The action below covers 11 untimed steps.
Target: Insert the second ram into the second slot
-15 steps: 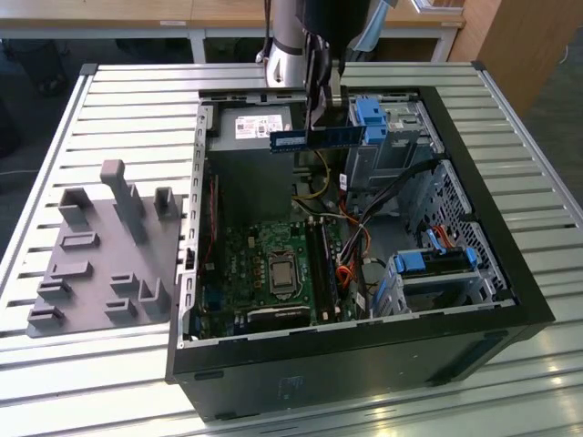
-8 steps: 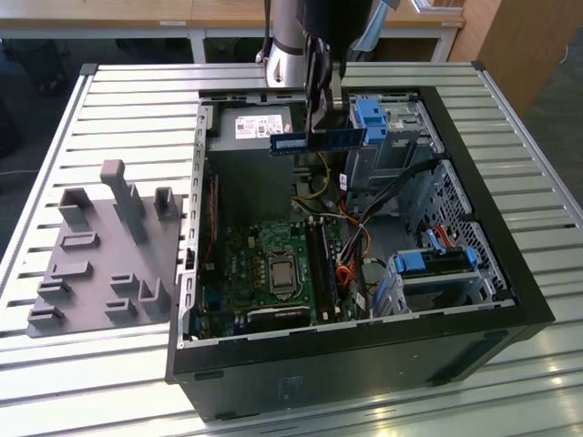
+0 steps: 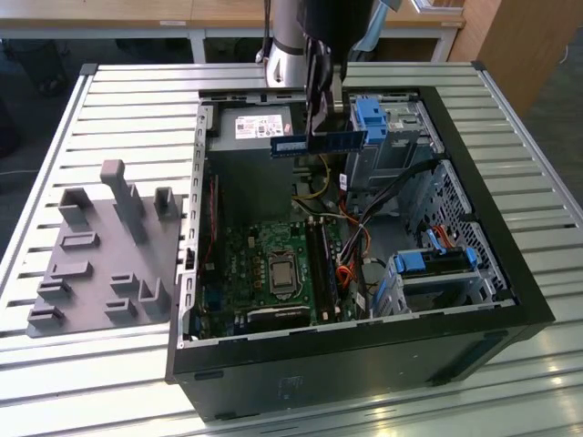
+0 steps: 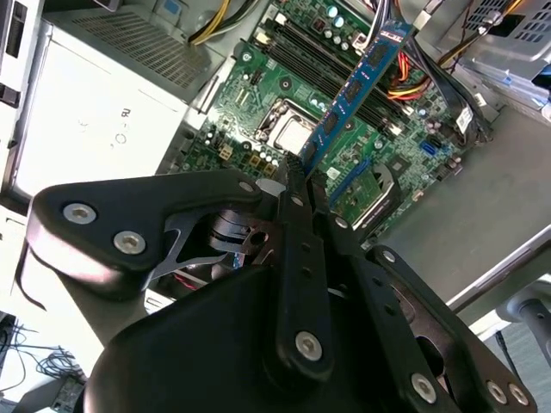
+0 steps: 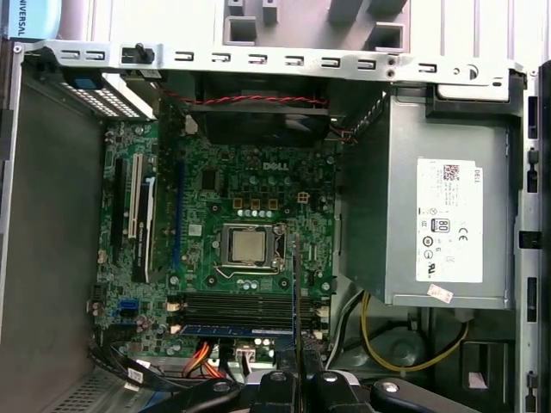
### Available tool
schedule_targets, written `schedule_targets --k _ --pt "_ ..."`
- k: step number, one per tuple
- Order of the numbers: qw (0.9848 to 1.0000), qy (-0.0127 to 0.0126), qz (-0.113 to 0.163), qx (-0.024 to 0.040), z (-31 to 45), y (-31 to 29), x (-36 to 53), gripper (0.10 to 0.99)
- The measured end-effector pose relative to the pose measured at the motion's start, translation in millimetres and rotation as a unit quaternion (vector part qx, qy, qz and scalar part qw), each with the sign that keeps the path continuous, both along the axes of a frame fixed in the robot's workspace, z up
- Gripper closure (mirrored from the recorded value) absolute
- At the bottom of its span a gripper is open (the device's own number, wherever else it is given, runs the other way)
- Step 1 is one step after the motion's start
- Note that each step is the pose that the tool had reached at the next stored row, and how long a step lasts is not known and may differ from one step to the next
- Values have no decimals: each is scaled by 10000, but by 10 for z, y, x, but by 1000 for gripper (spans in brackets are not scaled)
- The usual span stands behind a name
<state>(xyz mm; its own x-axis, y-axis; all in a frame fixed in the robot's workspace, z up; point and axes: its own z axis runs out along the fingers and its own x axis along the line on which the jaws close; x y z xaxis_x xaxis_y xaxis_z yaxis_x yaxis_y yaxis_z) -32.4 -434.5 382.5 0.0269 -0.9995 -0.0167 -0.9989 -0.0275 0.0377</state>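
My gripper [image 3: 321,116] hangs over the open computer case [image 3: 364,337], shut on the second ram [image 3: 319,142], a long blue stick with a white label held level and well above the motherboard [image 3: 241,264]. In the second wrist view the second ram [image 4: 355,86] sticks out from between the fingertips of the gripper [image 4: 300,176], over the black memory slots [image 4: 314,62]. In the first wrist view it shows edge-on as a thin line [image 5: 294,301] crossing the memory slots [image 5: 237,303]. Another blue stick [image 5: 232,329] sits seated in one of those slots.
A grey power supply [image 5: 430,224] fills the case's corner beside the slots. Blue drive cages [image 3: 373,118] [image 3: 437,264] and loose orange and yellow cables [image 5: 207,354] crowd the slot area. The CPU socket [image 5: 248,245] lies next to the slots. A grey part holder [image 3: 100,255] stands outside the case.
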Motion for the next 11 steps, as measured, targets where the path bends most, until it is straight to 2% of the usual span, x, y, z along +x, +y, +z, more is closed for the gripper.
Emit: schedule_targets --k 11 --pt "10000 0 -2 -3 0 -37 0 949"
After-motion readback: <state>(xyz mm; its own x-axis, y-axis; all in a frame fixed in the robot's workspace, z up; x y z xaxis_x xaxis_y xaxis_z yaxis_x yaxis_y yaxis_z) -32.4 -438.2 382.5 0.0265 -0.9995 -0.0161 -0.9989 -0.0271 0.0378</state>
